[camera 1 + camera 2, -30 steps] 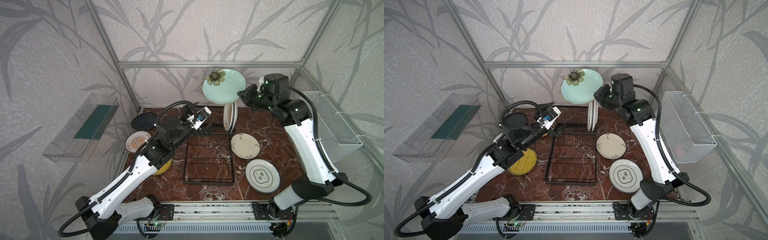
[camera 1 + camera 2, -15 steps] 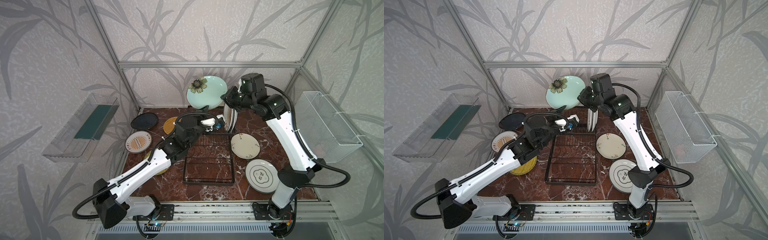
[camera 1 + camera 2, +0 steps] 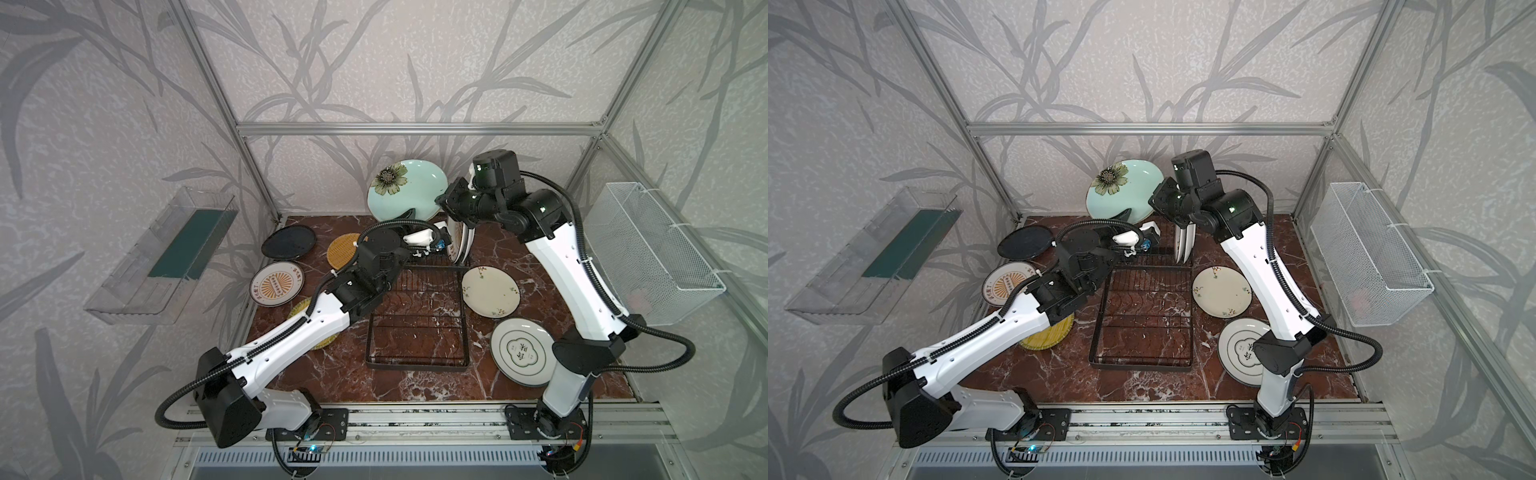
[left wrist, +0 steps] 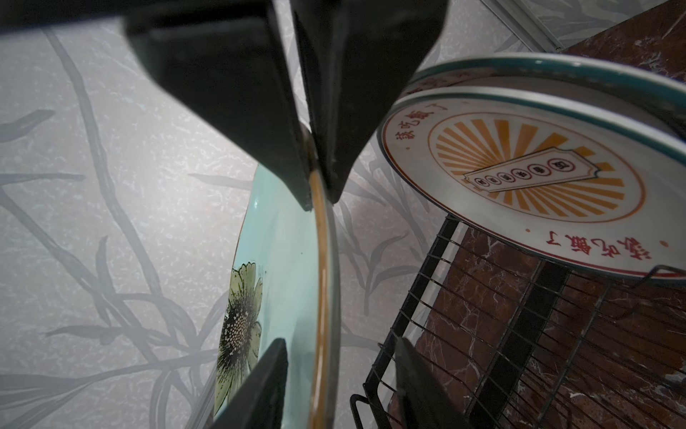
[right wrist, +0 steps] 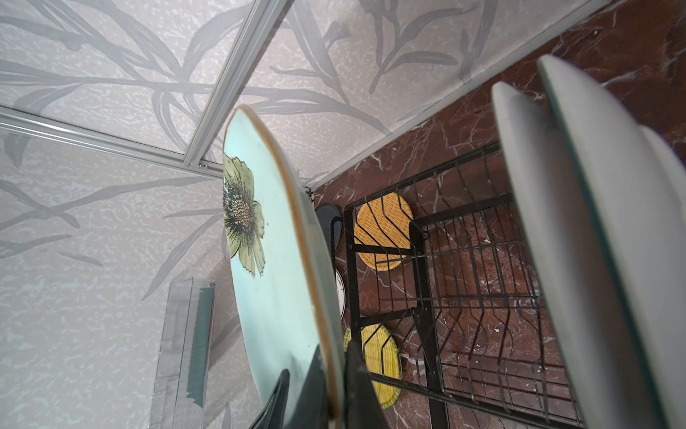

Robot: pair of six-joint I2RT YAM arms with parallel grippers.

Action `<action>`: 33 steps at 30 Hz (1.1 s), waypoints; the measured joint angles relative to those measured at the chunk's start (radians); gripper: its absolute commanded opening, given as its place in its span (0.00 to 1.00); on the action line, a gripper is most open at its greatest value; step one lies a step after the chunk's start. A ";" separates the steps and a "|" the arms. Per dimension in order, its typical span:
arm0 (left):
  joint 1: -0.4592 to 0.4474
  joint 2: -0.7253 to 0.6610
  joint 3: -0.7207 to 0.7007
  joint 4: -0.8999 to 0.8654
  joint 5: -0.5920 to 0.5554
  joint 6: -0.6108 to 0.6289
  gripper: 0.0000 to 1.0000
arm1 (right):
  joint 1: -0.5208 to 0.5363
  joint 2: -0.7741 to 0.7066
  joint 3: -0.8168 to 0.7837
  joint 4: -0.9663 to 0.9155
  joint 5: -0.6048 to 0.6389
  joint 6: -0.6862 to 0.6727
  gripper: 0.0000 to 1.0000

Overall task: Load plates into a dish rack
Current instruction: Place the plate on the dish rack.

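My right gripper is shut on the rim of the pale teal flower plate, holding it on edge above the back of the black dish rack. My left gripper is open, its jaws straddling the plate's lower rim with a gap on each side. A few plates stand in the rack's slots, the sunburst one nearest. Flat on the table lie black, orange woven, sunburst, cream floral and green-emblem plates.
A yellow woven plate lies half under my left forearm. A clear plastic bin hangs on the left wall and a white mesh basket on the right wall. The back wall stands close behind the held plate.
The right arm carried the teal plate left and down toward the rack's back. The left arm reached in under it, and its jaws narrowed around the rim.
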 measured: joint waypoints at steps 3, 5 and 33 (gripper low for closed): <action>0.000 0.005 0.002 0.028 -0.023 0.019 0.21 | 0.004 0.002 0.000 -0.001 -0.002 -0.003 0.00; 0.000 0.008 0.005 0.021 -0.028 0.041 0.10 | 0.006 0.004 0.000 0.006 -0.002 -0.019 0.00; -0.110 -0.206 0.069 -0.369 -0.037 -0.532 0.00 | -0.061 0.149 0.377 0.092 -0.112 -0.222 0.99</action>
